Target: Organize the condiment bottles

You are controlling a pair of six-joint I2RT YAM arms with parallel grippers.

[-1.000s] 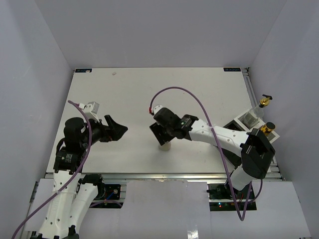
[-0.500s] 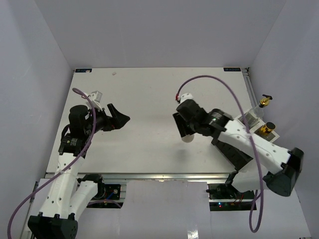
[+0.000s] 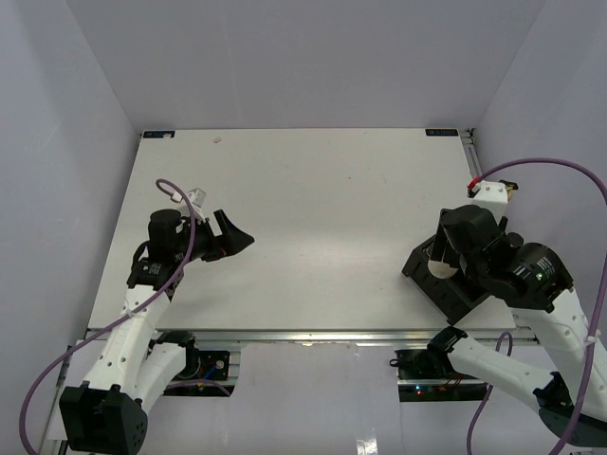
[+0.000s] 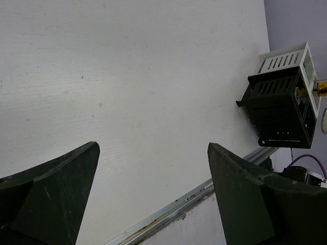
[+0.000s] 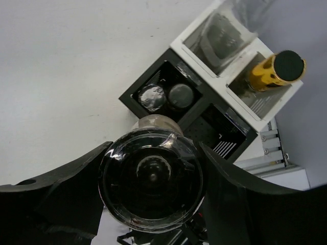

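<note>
My right gripper (image 5: 153, 179) is shut on a small black-capped jar (image 5: 152, 176) and holds it above the black rack (image 5: 225, 135) at the table's right edge. In the top view this gripper (image 3: 442, 262) is over the rack's back-left part. One rack compartment holds a chrome-topped shaker (image 5: 152, 97) and a dark-capped jar (image 5: 181, 95). The white rack (image 5: 186, 38) behind it holds the clear glass bottle (image 5: 222, 38) and the yellow-labelled black-capped bottle (image 5: 278, 69). My left gripper (image 3: 239, 237) is open and empty above the table's left part.
The black rack (image 4: 281, 112) and the white rack (image 4: 286, 58) also show far off in the left wrist view. The table's near metal rail (image 3: 303, 334) runs along the front. Grey walls close in both sides.
My right arm has swung from the table's middle to the right edge, carrying the jar over the black rack. My left gripper has shifted slightly right and stays open.
</note>
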